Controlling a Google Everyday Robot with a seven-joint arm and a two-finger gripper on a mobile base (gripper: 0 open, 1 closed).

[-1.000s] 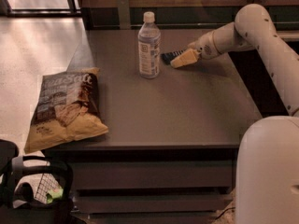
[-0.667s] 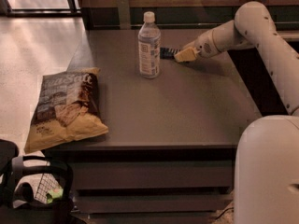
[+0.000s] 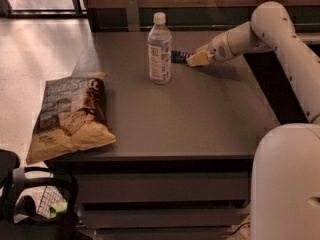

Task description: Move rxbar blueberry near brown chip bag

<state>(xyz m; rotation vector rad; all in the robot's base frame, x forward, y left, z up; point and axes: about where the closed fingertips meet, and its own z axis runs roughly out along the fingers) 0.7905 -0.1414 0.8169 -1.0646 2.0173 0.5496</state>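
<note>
While arm (image 3: 250, 34) stretches low — end effector (image 3: 198, 59) at rxbar blueberry (image 3: 179, 56).

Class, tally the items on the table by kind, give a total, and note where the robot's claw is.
Water bottle: 1
Chip bag: 1
Snack bar: 1
Total: 3
Claw: at the snack bar, just past the bottle.

rxbar blueberry (image 3: 179, 56): dark, flat, far back on surface (image 3: 200, 119), at pincer (image 3: 196, 60) tip. brown chip bag (image 3: 70, 116): lying flat, front-left edge, well apart.
</note>
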